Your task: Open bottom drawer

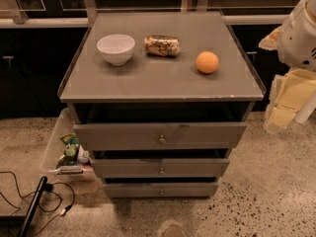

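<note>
Speckled stone floor surrounds the bench. Pale yellow fingers (290, 100) hang at right, well clear of it, probably not yet reaching; their opening I cannot tell. Lowest, the grey wooden bottom drawer (133, 190) looks nearly shut.

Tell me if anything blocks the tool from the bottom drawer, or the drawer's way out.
Nothing visible does. The tool hangs at the right edge, higher than the cabinet top. The bottom drawer faces bare floor; the bin sits off to its left.
</note>
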You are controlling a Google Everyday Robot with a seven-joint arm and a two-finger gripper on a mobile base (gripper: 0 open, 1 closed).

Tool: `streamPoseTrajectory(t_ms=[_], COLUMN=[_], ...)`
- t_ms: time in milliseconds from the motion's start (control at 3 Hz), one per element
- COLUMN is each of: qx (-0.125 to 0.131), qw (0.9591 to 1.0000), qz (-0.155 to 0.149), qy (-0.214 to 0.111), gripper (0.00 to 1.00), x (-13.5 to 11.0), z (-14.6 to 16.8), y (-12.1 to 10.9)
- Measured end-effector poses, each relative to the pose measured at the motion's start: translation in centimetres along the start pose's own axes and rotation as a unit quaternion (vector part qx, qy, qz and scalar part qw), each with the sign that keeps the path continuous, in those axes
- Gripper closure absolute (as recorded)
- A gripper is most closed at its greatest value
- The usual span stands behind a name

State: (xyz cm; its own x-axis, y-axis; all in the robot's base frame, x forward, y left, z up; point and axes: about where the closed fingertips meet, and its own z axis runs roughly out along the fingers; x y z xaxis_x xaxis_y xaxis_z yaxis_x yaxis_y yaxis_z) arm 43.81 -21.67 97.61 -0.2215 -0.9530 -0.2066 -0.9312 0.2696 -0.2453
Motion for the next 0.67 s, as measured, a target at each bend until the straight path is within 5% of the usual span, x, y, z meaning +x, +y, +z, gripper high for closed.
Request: streamPoseTrajectory(t_ms=[667], qx=[-0.004], qw=[1.0], qz=[-0.001], qy=[0.006], gripper=[0.0], x=[0.27], z=[0.83], y=[0.24])
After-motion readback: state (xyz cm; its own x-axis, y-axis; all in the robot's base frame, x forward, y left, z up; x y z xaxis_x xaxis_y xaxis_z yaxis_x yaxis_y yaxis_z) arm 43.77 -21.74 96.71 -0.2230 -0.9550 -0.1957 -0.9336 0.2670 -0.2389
